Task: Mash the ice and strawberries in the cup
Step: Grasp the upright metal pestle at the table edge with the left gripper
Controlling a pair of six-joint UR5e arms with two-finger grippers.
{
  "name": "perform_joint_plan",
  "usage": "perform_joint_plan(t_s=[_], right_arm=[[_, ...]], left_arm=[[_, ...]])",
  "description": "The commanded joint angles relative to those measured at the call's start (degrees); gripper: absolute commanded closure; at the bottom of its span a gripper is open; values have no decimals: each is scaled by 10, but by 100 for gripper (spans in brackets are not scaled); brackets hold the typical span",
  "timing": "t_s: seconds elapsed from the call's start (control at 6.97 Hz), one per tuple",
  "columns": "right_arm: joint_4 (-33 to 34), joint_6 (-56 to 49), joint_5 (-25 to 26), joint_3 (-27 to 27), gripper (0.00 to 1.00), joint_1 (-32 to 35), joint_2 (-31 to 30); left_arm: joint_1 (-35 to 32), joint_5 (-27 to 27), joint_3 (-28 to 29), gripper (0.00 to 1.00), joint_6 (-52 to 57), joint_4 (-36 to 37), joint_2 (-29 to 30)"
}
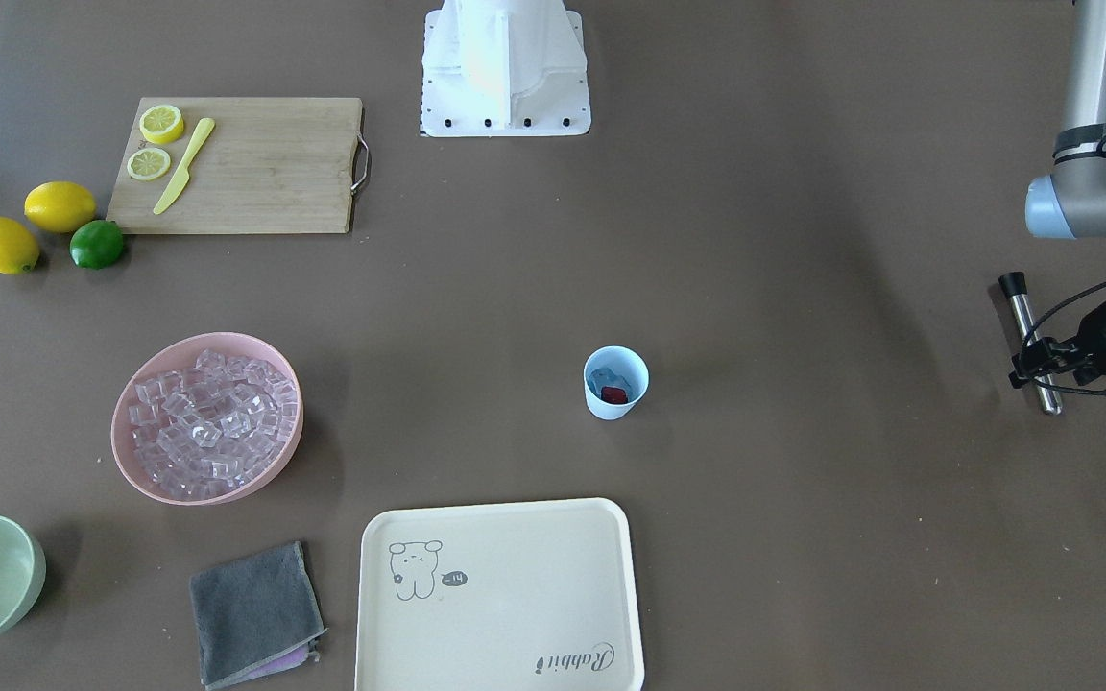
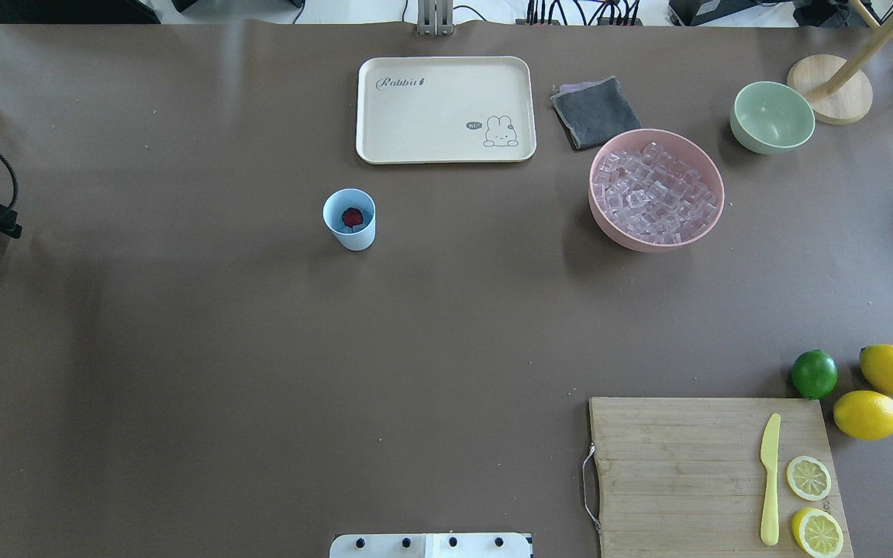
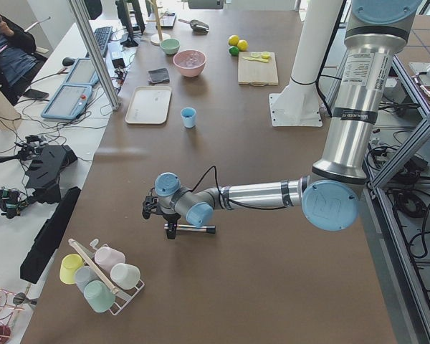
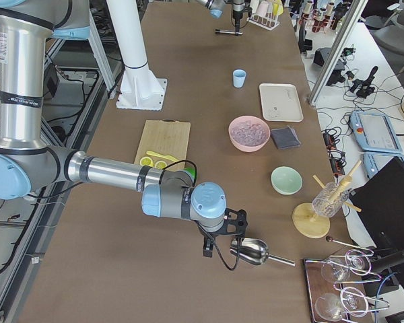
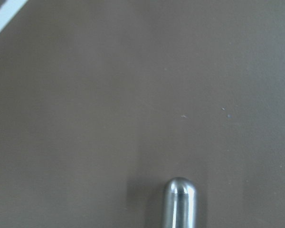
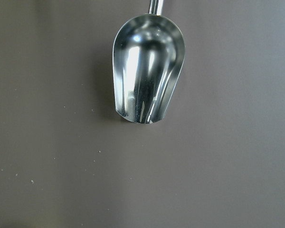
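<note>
Tapered pale blue cup (image 2: 359, 236) near the tray (image 2: 431, 116), red strawberry (image 2: 352, 217) inside, left gripper (image 1: 1036, 370) closing on a steel rod (image 1: 1026, 326), right gripper (image 4: 222, 235) hold impossible to tell

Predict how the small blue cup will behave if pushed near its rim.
The cup looks like thin plastic, holding little beyond a strawberry, so probably light. Tall, tapering to a narrow base, it would likely tip rather than slide. Its smooth wall may slip in the jaws.

Brown table (image 2: 183, 387), cup (image 2: 357, 239), tray (image 2: 431, 116), cutting board (image 2: 671, 465)

Silver arms (image 3: 258, 195), pale-blue joint caps (image 3: 330, 205)
</note>
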State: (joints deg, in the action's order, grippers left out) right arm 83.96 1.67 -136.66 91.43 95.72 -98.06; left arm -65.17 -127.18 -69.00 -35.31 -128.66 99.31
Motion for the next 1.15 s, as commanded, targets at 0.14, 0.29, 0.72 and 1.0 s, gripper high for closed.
perform_joint_plan(t_s=[0.14, 0.29, 0.72, 1.0], right_arm=[[-2, 0, 1, 1, 0, 17, -2], [-2, -1, 1, 0, 0, 23, -2], [2, -1, -3, 6, 0, 33, -4], [3, -3, -3, 8, 0, 46, -5]], left_arm=[[12, 12, -3, 85, -7, -9, -9], [10, 7, -20, 100, -8, -18, -10], [-1, -15, -48, 100, -3, -21, -21], [-1, -12, -126, 100, -10, -13, 3]])
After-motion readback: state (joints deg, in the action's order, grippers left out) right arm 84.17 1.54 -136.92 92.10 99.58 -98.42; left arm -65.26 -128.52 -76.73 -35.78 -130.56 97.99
